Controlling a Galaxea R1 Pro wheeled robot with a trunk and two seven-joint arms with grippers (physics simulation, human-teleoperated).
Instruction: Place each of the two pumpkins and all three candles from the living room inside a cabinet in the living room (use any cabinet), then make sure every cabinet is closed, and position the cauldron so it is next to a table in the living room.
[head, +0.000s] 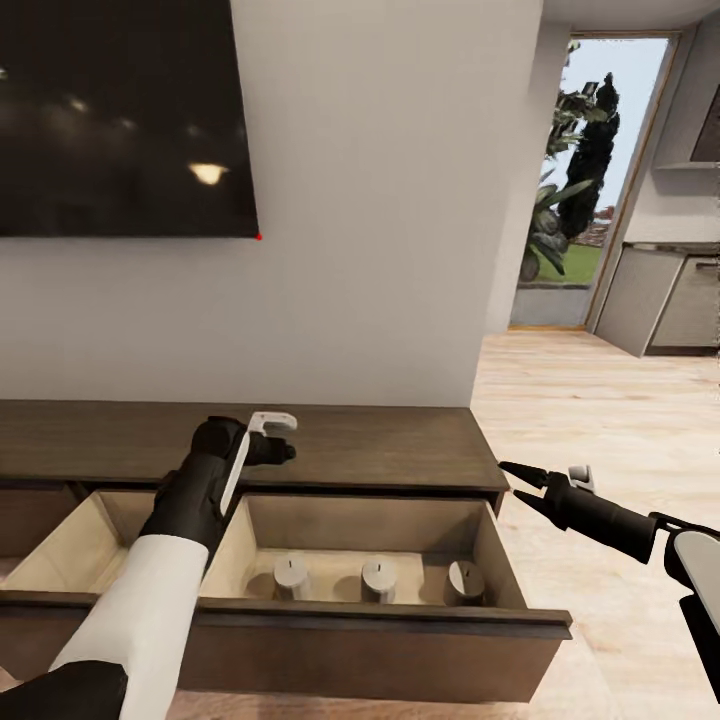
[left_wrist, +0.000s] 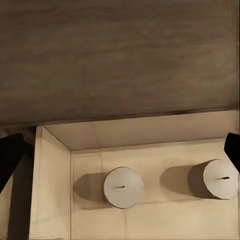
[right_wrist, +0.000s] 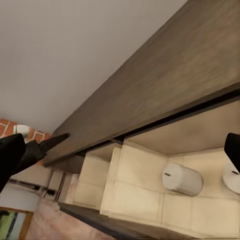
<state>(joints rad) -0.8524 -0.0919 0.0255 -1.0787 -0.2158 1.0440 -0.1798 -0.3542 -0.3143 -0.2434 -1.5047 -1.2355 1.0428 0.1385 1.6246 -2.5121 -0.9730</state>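
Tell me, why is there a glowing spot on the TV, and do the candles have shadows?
Head view: the black TV mirrors blurry room lights as glare. Left wrist view: each candle throws a soft shadow onto the drawer floor. Right wrist view: the cabinet top looks smeared and out of focus.

3 candles (left_wrist: 123, 187) stand apart inside the open cabinet (left_wrist: 120, 55) drawer.

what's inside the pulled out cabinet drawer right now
Three grey candles stand in a row on the pale floor of the right compartment of the open cabinet. The left arm covers part of the left compartment; no pumpkins are visible there.
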